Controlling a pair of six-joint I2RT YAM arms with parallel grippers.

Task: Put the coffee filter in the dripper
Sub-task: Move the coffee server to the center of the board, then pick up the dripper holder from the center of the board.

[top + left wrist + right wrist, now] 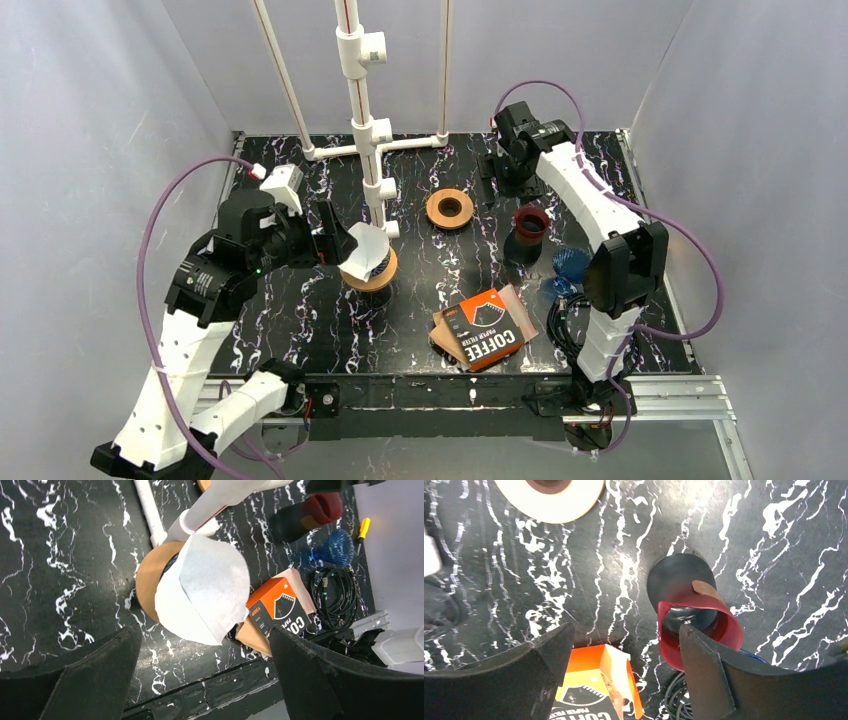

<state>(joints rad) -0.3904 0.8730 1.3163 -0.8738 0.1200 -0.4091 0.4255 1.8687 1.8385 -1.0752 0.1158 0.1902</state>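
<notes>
Left gripper point(337, 240) is high over the left-centre of the black marbled table point(300, 310), its 2 fingers point(80, 680) spread wide with nothing between them. The white coffee filter point(202, 595) is just ahead of the fingertips, sitting on top of the tan wooden dripper point(147, 582). It is opened into a cone and tilted, with 1 edge hanging over the dripper's rim toward the orange box point(487, 330). I cannot tell how deep it is seated. From the left wrist view neither finger touches the paper. The dripper stands right at the foot of the white pipe stand point(358, 100). Right gripper point(626, 632) is far back on the right side of the table, well apart from the filter. Its 2 fingers point(499, 680) are also held apart and carry nothing. Below it in the right wrist view is a red-rimmed dark cup point(696, 625), upright on the table. A second wooden ring point(450, 208) lies flat left of the cup, between the cup and the pipe stand. A blue ribbed piece point(572, 265) lies near the right arm, and a coil of black cable point(335, 595) lies at the near right table edge.
</notes>
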